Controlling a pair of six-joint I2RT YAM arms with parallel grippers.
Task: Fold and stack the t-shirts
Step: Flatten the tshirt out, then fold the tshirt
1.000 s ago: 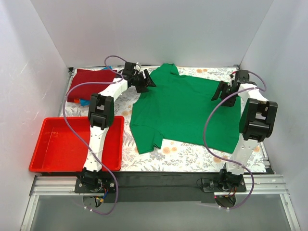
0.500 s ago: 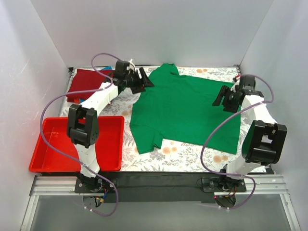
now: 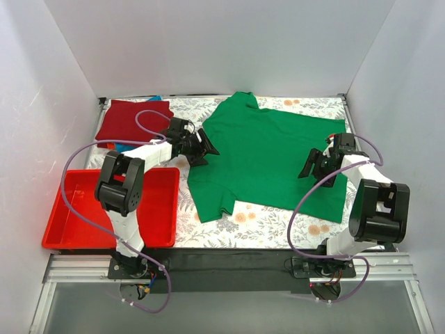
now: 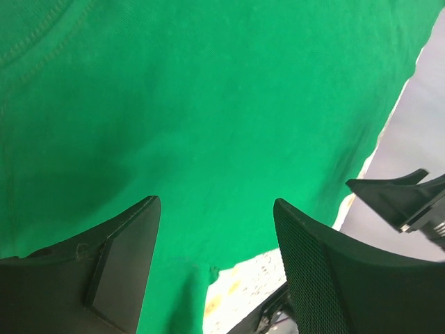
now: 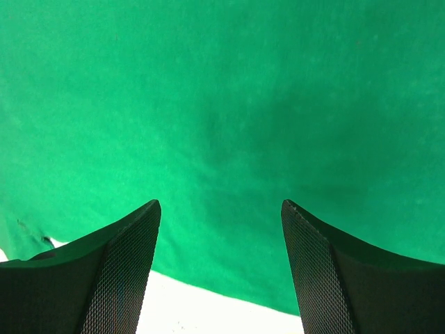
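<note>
A bright green t-shirt (image 3: 268, 156) lies spread flat on the flowered cloth in the middle. It fills the left wrist view (image 4: 195, 104) and the right wrist view (image 5: 222, 104). A folded dark red t-shirt (image 3: 132, 120) lies at the back left, with a blue/teal edge (image 3: 124, 147) showing under it. My left gripper (image 3: 204, 149) is open and empty, low at the green shirt's left edge. My right gripper (image 3: 311, 165) is open and empty, low over the shirt's right side.
A red plastic tray (image 3: 82, 219) stands at the front left, beside the left arm. White walls close in the back and both sides. The flowered table cloth (image 3: 278, 226) shows along the front of the green shirt.
Both arms have drawn back toward the near side. The left gripper moved from the shirt's collar area to its left edge. The right gripper moved nearer along the right side.
</note>
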